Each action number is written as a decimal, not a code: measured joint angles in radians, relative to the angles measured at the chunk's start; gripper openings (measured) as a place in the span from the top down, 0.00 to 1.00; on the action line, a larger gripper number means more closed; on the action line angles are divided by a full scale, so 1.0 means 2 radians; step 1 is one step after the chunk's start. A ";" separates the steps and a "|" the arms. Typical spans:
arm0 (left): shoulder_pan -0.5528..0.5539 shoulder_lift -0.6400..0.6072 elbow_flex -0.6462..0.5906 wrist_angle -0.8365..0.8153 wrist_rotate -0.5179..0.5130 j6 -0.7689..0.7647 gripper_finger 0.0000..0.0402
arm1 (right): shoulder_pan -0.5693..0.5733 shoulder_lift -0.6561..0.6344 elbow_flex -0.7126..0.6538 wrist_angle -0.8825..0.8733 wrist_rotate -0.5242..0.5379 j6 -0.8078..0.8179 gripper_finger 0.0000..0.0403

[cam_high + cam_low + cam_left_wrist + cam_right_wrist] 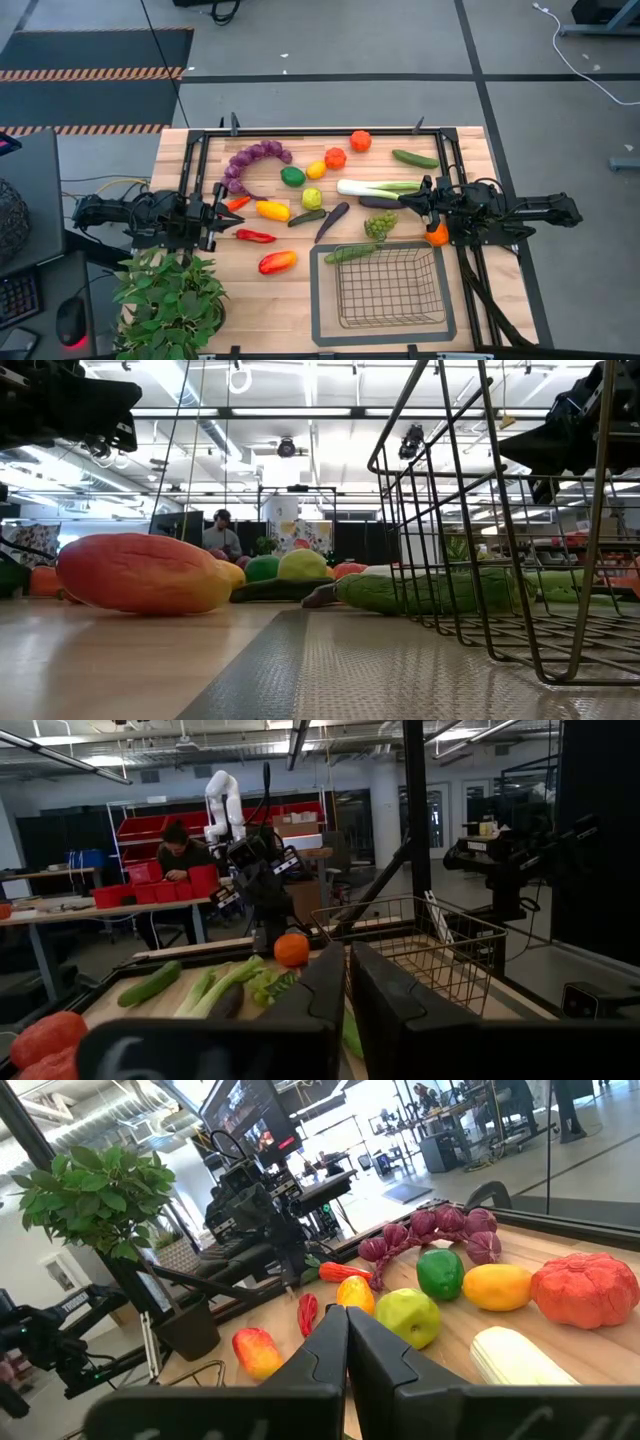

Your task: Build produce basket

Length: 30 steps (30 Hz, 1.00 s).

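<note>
Looking straight down, the rectangular dark-grey wire-mesh basket [389,286] sits empty at the table's near right, toy produce [312,198] scattered behind it. Left gripper [221,217] and right gripper [410,201] hover, jaws pressed together, holding nothing. Both wrist views confirm closed fingers.

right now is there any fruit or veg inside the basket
No, in the high view the basket holds nothing inside its wire walls; a green cucumber lies just beyond its top-left corner on the table.
</note>
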 joint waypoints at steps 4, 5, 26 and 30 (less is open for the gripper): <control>0.000 0.000 0.000 0.000 0.000 0.000 0.92 | 0.000 0.000 0.000 0.000 0.000 0.000 0.97; 0.000 0.000 0.000 0.000 0.000 0.000 0.92 | 0.000 0.000 0.000 0.000 0.000 0.000 0.97; 0.000 0.000 0.000 0.000 0.000 0.000 0.92 | 0.000 0.000 0.000 0.000 0.000 0.000 0.97; 0.002 0.000 0.001 0.010 -0.007 0.000 0.93 | 0.000 0.000 0.000 0.000 0.000 0.000 0.97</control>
